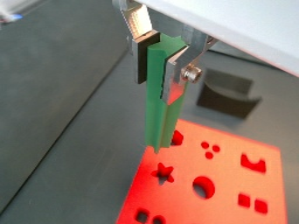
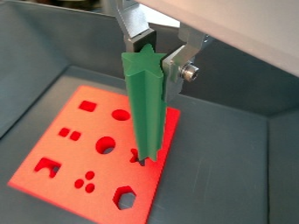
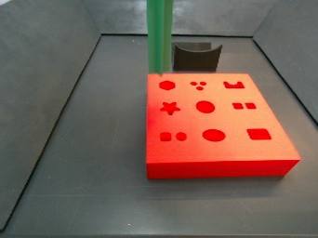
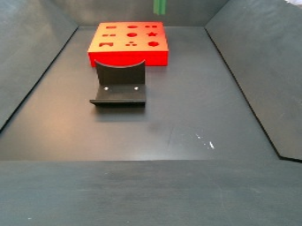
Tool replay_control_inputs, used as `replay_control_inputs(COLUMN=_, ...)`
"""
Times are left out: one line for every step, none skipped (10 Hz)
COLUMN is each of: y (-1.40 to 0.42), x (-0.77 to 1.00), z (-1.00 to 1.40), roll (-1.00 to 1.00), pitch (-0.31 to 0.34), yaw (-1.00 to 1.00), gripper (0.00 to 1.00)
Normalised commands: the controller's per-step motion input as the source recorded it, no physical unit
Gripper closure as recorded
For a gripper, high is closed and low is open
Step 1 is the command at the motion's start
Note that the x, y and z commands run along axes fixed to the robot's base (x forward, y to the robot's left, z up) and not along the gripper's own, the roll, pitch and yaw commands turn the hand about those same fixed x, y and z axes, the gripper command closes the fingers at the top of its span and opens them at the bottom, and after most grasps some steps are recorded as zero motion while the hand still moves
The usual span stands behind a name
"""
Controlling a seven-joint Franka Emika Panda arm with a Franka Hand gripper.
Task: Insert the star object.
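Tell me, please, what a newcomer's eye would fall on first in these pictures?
First, the bright red block with its shaped holes, lying on the dark floor of the bin. Next, the long green star object, held upright between the gripper fingers in both wrist views, its lower end hanging just above the block near the star-shaped hole. Last, the dark grey curved holder standing beside the block.

Dark grey floor [image 4: 177,124], red block [image 3: 218,125] resting on it, dark curved holder [image 4: 119,84] beside the block
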Motion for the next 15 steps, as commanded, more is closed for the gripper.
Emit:
replay_control_inputs(y=-0.11, x=0.11, z=-0.18, roll=0.00, pitch=-0.010, yaw=-0.92, gripper=1.00)
replay_control_inputs(y=-0.33, x=0.29, z=-0.40, roll=0.09, pitch=-0.009, yaw=-0.70, gripper=1.00)
replay_control_inputs(y=-0.24, x=0.30, z=-0.70, roll=0.34, pitch=0.000, yaw=-0.58, gripper=1.00)
replay_control_inputs(y=-0.22, x=0.27, z=-0.61, roll=0.33, pitch=0.000, yaw=-0.59, gripper=1.00)
replay_control_inputs(y=-0.21, x=0.26, z=-0.38, roll=0.22, pitch=0.000, yaw=-0.65, gripper=1.00)
replay_control_inputs(y=-0.15, x=0.07, z=-0.06, roll=0.25, pitch=0.074, yaw=-0.27, gripper=1.00)
replay_control_inputs(y=0.00, x=0.07, z=0.00, roll=0.03, pitch=0.023, yaw=0.00, gripper=1.00)
replay_control_inputs(y=0.00, x=0.12, z=-0.04, roll=-0.06, pitch=0.000, yaw=0.25, gripper=1.00)
replay_control_inputs(y=0.00, x=0.14, z=-0.09, roll=-0.07, pitch=0.000, yaw=0.40, gripper=1.00)
replay_control_inputs(y=0.00, x=0.13, z=-0.05, roll=-0.05, pitch=0.000, yaw=0.42, gripper=1.00)
replay_control_inputs(y=0.00, x=0.12, z=-0.08, roll=-0.06, pitch=0.000, yaw=0.43, gripper=1.00)
replay_control_inputs(y=0.00, x=0.13, z=0.00, roll=-0.02, pitch=0.000, yaw=0.42, gripper=1.00)
replay_control_inputs(y=0.00, x=0.00, z=0.00, roll=0.01, pitch=0.000, yaw=0.00, gripper=1.00)
replay_control_inputs(y=0.00, x=0.15, z=-0.26, roll=0.02, pitch=0.041, yaw=0.00, gripper=1.00)
replay_control_inputs(y=0.00, x=0.11, z=-0.39, roll=0.01, pitch=0.000, yaw=0.00, gripper=1.00)
